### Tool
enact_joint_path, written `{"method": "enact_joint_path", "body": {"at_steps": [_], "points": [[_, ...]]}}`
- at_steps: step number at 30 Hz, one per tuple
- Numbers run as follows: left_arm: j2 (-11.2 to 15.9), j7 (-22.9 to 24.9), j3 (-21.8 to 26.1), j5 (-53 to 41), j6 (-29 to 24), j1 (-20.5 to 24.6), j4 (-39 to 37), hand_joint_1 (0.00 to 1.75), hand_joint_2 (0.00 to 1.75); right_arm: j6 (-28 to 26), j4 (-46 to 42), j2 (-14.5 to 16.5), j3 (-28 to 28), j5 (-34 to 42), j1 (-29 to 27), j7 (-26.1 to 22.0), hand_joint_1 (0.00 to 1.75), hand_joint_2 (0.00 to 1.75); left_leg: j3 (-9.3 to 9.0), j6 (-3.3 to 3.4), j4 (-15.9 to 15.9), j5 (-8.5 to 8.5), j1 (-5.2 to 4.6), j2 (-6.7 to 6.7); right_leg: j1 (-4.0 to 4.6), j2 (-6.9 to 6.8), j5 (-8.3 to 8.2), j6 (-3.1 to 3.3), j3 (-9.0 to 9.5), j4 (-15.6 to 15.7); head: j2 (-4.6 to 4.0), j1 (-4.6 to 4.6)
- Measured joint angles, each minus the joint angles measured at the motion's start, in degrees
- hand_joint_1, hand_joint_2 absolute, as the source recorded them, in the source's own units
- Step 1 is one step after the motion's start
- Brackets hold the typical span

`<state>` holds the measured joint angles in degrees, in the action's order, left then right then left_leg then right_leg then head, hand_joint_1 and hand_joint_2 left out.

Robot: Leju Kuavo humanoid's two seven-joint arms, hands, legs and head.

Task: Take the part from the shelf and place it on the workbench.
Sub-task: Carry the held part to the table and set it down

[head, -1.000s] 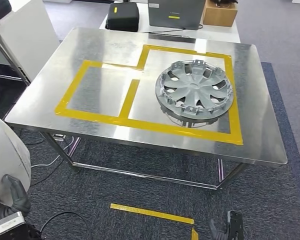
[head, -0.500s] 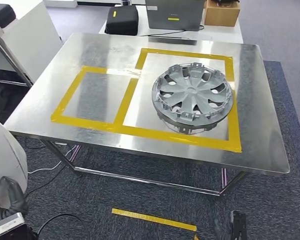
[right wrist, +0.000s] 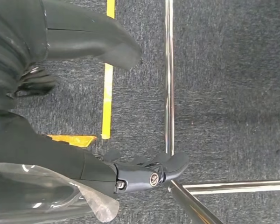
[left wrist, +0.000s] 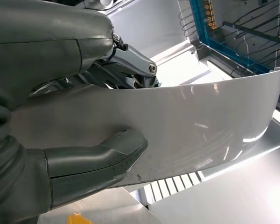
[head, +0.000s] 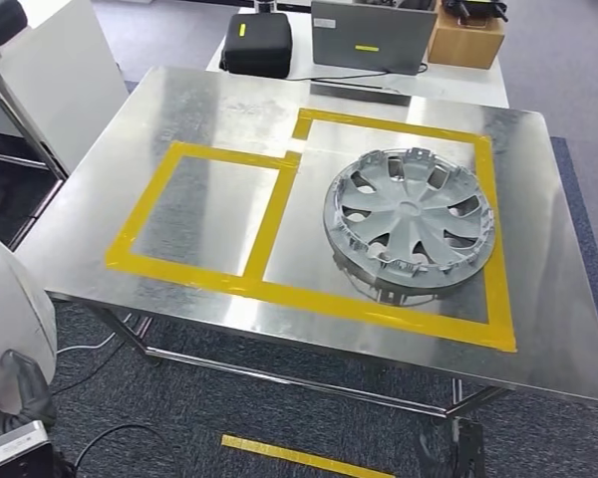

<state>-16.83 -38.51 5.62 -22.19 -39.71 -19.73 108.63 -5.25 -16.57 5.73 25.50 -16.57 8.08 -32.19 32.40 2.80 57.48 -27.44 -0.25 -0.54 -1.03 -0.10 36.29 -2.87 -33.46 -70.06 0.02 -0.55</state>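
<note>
Grey carpet lies under a steel desk (head: 205, 110) marked with yellow tape rectangles (head: 198, 267). On the left hand (left wrist: 61, 116), the thumb and dark fingers (left wrist: 131, 70) are seen pressed against opposite faces of a curved white panel (left wrist: 202, 116), which is taken to be the part; it is gripped at the robot's left side, low and short of the desk edge. On the right hand (right wrist: 96, 107), the fingers (right wrist: 166, 168) are spread and nothing is held; the hand hangs above the carpet near the desk's chrome frame (right wrist: 169, 70). A grey wheel cover (head: 409, 219) already sits inside the larger taped rectangle, while the smaller one is bare. Slipping is judged the main risk, since a smooth, wide panel is held from one side only. A knock against the desk edge during lifting could twist it loose, and a careless set-down could strike the wheel cover.
</note>
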Motion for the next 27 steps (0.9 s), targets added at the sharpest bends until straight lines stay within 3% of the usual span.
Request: {"method": "enact_joint_path", "body": {"at_steps": [2, 3, 4, 6, 7, 8, 10, 12, 13, 16, 17, 18, 21, 22, 24, 26, 27], "points": [[0.09, 0.31, -0.24, -0.5, 0.29, -0.02, 0.0, 1.75, 1.75, 0.01, 0.0, 0.0, 0.21, -0.1, -0.27, 0.02, 0.0, 1.75, -1.4, 0.07, 0.0, -1.13, -0.04, -0.26, 0.0, 0.01, 3.17, -0.23, -4.0, -2.31, 0.0, 0.04], [0.14, 0.56, -0.43, -0.99, 0.47, -0.03, -0.01, 1.75, 1.75, 0.06, 0.0, 0.0, 0.33, -0.14, -0.32, 0.02, 0.0, 1.75, -2.31, 0.02, 0.0, -1.81, -0.05, -0.39, 0.0, 0.01, 3.1, -0.24, -4.86, -1.07, 0.0, 0.05], [0.23, 0.92, -0.67, -1.56, 0.67, -0.03, -0.02, 1.75, 1.75, 0.2, 0.0, 0.0, 0.45, -0.18, -0.31, 0.02, 0.0, 1.75, -3.32, -0.06, 0.0, -2.52, -0.06, -0.45, 0.01, 0.01, 1.18, -0.17, -4.98, 1.6, 0.0, 0.07], [0.49, 1.83, -1.21, -2.73, 1.04, 0.01, -0.08, 1.75, 1.75, 0.72, 0.01, 0.0, 0.7, -0.22, -0.34, 0.04, 0.0, 1.75, -5.17, -0.38, 0.05, -4.01, -0.12, -0.49, 0.12, 0.0, -6.05, 0.22, -4.39, 7.7, 0.0, -0.01], [0.66, 2.3, -1.46, -3.14, 1.22, 0.04, -0.13, 1.75, 1.75, 1.02, 0.03, 0.0, 0.83, -0.22, -0.35, 0.05, 0.0, 1.75, -5.67, -0.68, 0.1, -4.64, -0.16, -0.52, 0.26, -0.02, -8.71, 0.52, -3.98, 9.6, 0.0, -0.02], [0.84, 2.71, -1.69, -3.46, 1.38, 0.07, -0.18, 1.75, 1.75, 1.31, 0.04, 0.0, 0.95, -0.21, -0.36, 0.07, 0.0, 1.75, -5.98, -1.02, 0.14, -5.11, -0.16, -0.54, 0.44, -0.01, -10.39, 0.94, -3.83, 10.39, 0.0, -0.05], [1.28, 3.31, -2.16, -4.07, 1.64, 0.18, -0.29, 1.75, 1.75, 1.85, 0.07, 0.01, 1.15, -0.22, -0.22, 0.05, 0.0, 1.75, -6.11, -1.76, 0.57, -5.23, -0.16, -0.53, 0.6, 0.1, -10.62, 1.76, -3.41, 10.59, 0.01, -0.06], [1.84, 3.75, -2.54, -4.71, 1.87, 0.41, -0.43, 1.75, 1.75, 2.32, 0.05, 0.07, 1.28, -0.25, -0.03, 0.01, 0.0, 1.75, -5.2, -2.41, 3.08, -5.02, -0.08, -0.33, 0.36, 0.36, -10.72, 2.37, -2.73, 11.18, 0.01, -0.19], [2.14, 4.07, -2.66, -5.06, 2.03, 0.6, -0.51, 1.75, 1.75, 2.51, 0.05, 0.1, 1.33, -0.28, 0.04, -0.04, 0.0, 1.75, -3.9, -2.74, 5.57, -5.6, 0.02, -0.23, 0.22, 0.51, -10.62, 2.62, -2.31, 11.47, 0.0, -0.26], [3.24, 5.47, -2.79, -6.11, 2.93, 1.08, -1.01, 1.75, 1.75, 2.99, 0.06, 0.13, 1.45, -0.53, 0.01, -0.07, 0.0, 1.75, 1.52, -3.71, 14.41, -10.14, 0.53, -0.1, 0.17, 1.09, -10.11, 3.09, -1.69, 11.72, 0.0, -0.42], [3.68, 6.06, -2.81, -6.45, 3.41, 1.25, -1.28, 1.75, 1.75, 3.11, 0.07, 0.13, 1.45, -0.64, -0.01, -0.01, 0.0, 1.75, 2.79, -3.9, 15.74, -10.85, 0.69, -0.1, 0.17, 1.43, -9.97, 3.11, -1.56, 11.72, 0.0, -0.44], [4.14, 6.67, -2.84, -6.81, 3.95, 1.48, -1.61, 1.75, 1.75, 3.2, 0.07, 0.13, 1.45, -0.75, 0.0, 0.03, 0.0, 1.75, 3.38, -4.0, 15.53, -10.36, 0.82, -0.1, 0.16, 1.83, -9.85, 3.09, -1.41, 11.72, 0.0, -0.43], [5.54, 8.52, -2.88, -7.76, 5.49, 2.47, -2.68, 1.75, 1.75, 3.57, 0.07, 0.14, 1.46, -1.16, 0.21, 0.17, 0.0, 1.75, 0.91, -3.88, 6.3, -3.59, 1.08, -1.01, 0.16, 3.14, -9.66, 2.81, -0.89, 11.71, 0.0, -0.41], [6.02, 9.01, -2.88, -7.96, 5.94, 2.83, -3.09, 1.75, 1.75, 3.66, 0.07, 0.15, 1.46, -1.32, 0.36, 0.22, 0.0, 1.75, 0.13, -3.68, 3.46, -2.63, 1.07, -1.67, 0.16, 3.58, -9.7, 2.55, -0.94, 11.68, 0.0, -0.42], [6.77, 9.66, -2.84, -8.1, 6.65, 3.37, -3.92, 1.75, 1.75, 3.67, 0.07, 0.16, 1.47, -1.57, 0.59, 0.39, 0.0, 1.75, -0.23, -3.09, 1.35, -2.24, 0.88, -2.58, 0.09, 4.38, -9.8, 1.82, -1.27, 11.68, 0.0, -0.4], [7.27, 9.97, -2.73, -8.17, 7.27, 3.9, -4.65, 1.75, 1.75, 3.46, 0.07, 0.17, 1.47, -1.9, 0.6, 0.61, 0.0, 1.75, -0.35, -2.34, 0.88, -1.34, 0.85, -2.04, -0.02, 4.81, -9.78, 1.0, -1.58, 11.75, 0.0, -0.39], [7.47, 10.06, -2.66, -8.23, 7.59, 4.23, -5.02, 1.75, 1.75, 3.3, 0.07, 0.18, 1.46, -2.08, 0.62, 0.69, 0.0, 1.75, -0.47, -2.1, 0.6, -1.02, 0.86, -1.74, 0.0, 4.32, -9.41, 0.71, -1.71, 11.43, 0.0, -0.28]]}}
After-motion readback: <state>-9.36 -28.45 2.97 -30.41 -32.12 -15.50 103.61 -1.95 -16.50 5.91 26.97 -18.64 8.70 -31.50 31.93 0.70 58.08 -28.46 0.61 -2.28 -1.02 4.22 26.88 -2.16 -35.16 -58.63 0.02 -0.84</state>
